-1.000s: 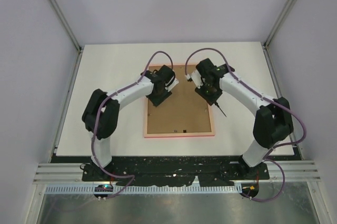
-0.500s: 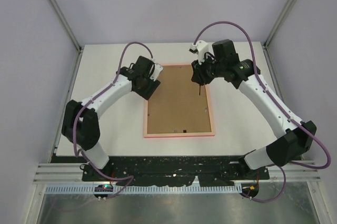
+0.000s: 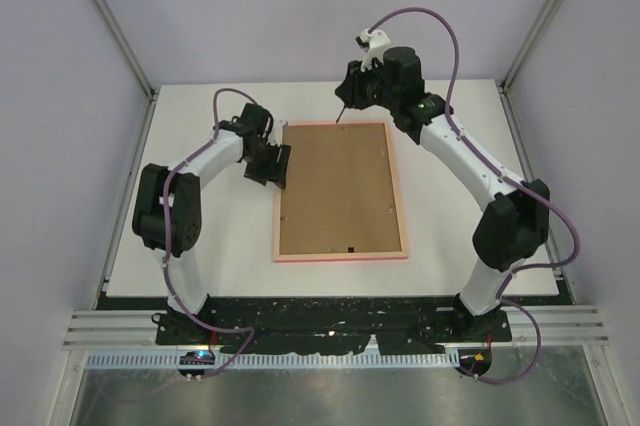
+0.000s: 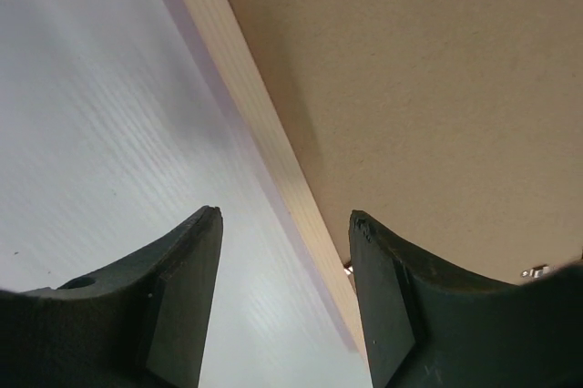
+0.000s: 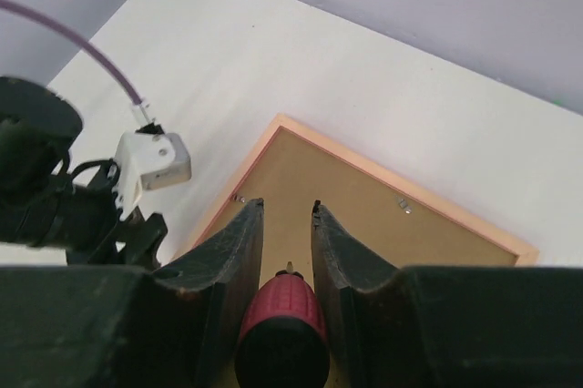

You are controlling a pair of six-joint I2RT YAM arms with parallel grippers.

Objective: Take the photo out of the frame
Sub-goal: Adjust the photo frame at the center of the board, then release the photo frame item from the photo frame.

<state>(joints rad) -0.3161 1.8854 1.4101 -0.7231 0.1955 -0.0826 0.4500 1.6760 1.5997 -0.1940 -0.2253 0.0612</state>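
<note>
The frame lies face down on the white table, its pale pink rim around a plain brown backing board. The photo is hidden beneath the board. My left gripper is low at the frame's left edge near the far corner. It is open, and the rim runs between its fingers. My right gripper hovers over the frame's far edge. It is shut on a red-handled screwdriver, whose thin shaft points down at the middle of that edge.
Small metal tabs sit along the inside of the frame's back rim. The left arm's wrist camera is close beside the frame's left edge. Grey enclosure walls stand round the table.
The left gripper has moved off the backing board to the frame's left edge. The right arm has carried the screwdriver from over the board up to the frame's far edge.
</note>
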